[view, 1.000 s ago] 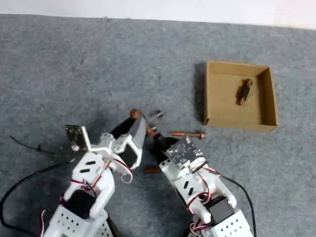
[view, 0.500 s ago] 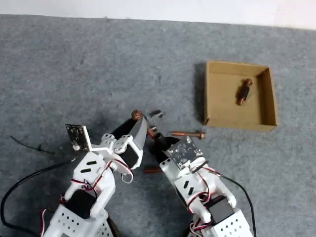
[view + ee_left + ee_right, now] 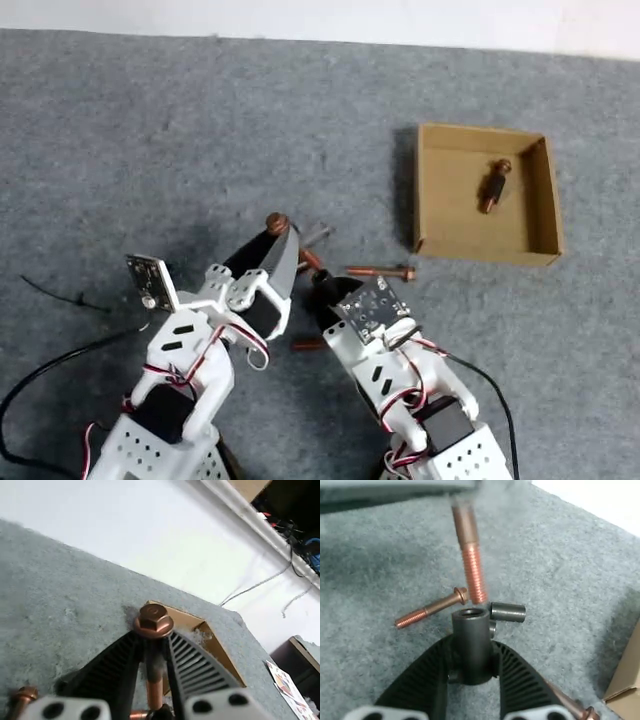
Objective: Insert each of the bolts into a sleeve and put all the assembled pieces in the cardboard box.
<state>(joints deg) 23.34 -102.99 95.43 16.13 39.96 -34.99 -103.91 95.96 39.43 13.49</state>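
Note:
My left gripper (image 3: 279, 240) (image 3: 153, 639) is shut on a copper bolt (image 3: 153, 622), head up, its hex head (image 3: 277, 222) above the fingers. That bolt's threaded tip (image 3: 475, 577) hangs just above the open mouth of a dark sleeve (image 3: 471, 635). My right gripper (image 3: 471, 647) (image 3: 318, 282) is shut on this sleeve and holds it upright. The tip sits slightly off to one side of the hole, not inside it. The cardboard box (image 3: 437, 190) stands to the right, and one assembled bolt and sleeve (image 3: 494, 186) lies in it.
A loose bolt (image 3: 380, 271) (image 3: 432, 609) lies on the grey carpet between the grippers and the box. A loose dark sleeve (image 3: 315, 236) (image 3: 507, 612) lies near it. Another bolt (image 3: 308, 344) lies between the two arms. A black cable (image 3: 60, 297) lies at the left.
My left gripper has risen slightly with the bolt, its head now a little higher above the table. The right arm has stayed still.

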